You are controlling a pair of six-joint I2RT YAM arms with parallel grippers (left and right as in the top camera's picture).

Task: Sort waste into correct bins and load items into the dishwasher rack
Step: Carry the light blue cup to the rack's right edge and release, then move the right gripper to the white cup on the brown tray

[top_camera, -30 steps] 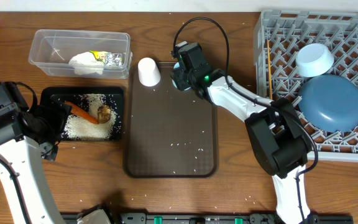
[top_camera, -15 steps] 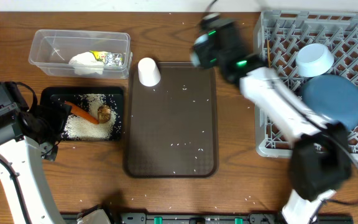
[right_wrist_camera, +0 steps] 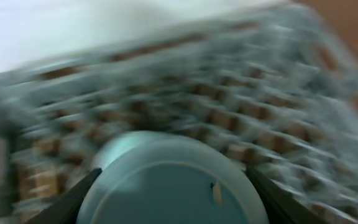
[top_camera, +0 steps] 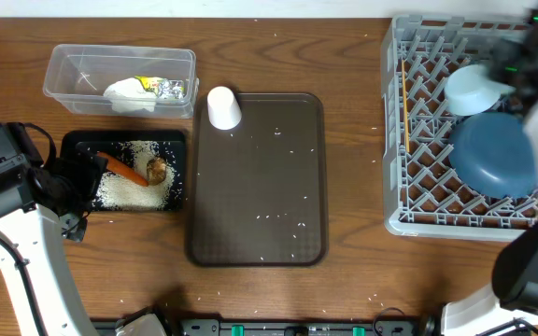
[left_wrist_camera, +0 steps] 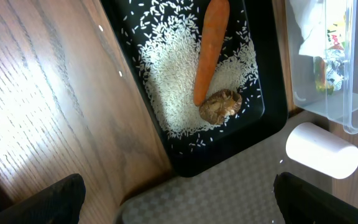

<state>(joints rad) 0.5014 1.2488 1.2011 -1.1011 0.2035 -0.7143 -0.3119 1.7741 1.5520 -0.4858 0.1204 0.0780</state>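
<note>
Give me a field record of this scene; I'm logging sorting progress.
clear tub: crumpled tissue, foil wrapper
black tray: carrot, rice, brown lump
serving tray: white cup
dishwasher rack: dark blue plate, light blue bowl, chopsticks
right claw: shut on light blue cup, over rack
left claw: open, empty

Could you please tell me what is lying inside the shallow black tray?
In the black tray lie an orange carrot, a brown food lump at its tip, and loose white rice. The rice hides much of the tray floor.
</note>
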